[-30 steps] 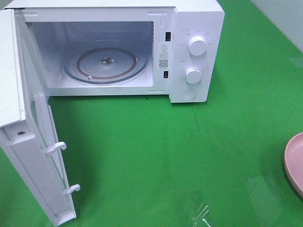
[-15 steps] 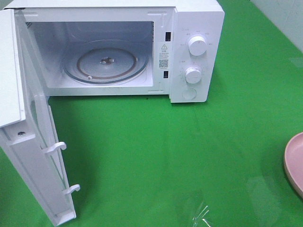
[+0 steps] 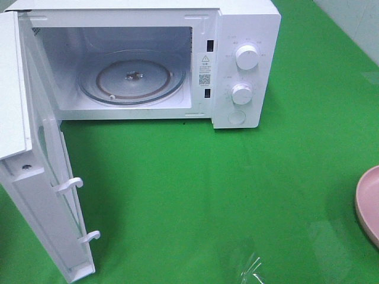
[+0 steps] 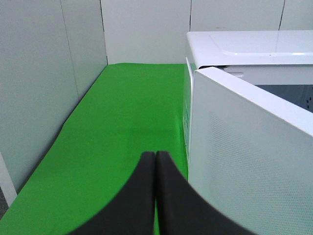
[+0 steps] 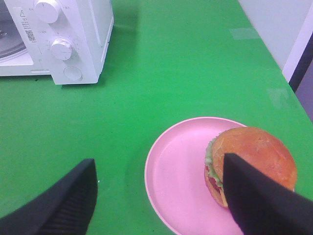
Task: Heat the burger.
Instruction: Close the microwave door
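**Door open, burger not yet picked**

Ext high: microwave (image 3: 246,65) door (image 3: 35,195) swung wide, turntable (image 3: 131,80) bare. Pink plate (image 3: 368,204) clipped at right edge; no arms in shot. Nothing differs from 1 s ago here.

L wrist: left gripper (image 4: 155,159) jaws pressed together, holding nothing, beside the door's outer face. Looks done w/ door duty.

R wrist: right gripper (image 5: 159,181) spread wide over plate (image 5: 171,166), not gripping. Burger (image 5: 249,164) sits on plate's far side, partly behind one finger (image 5: 264,205). Next, prob: grab burger/plate, load oven.
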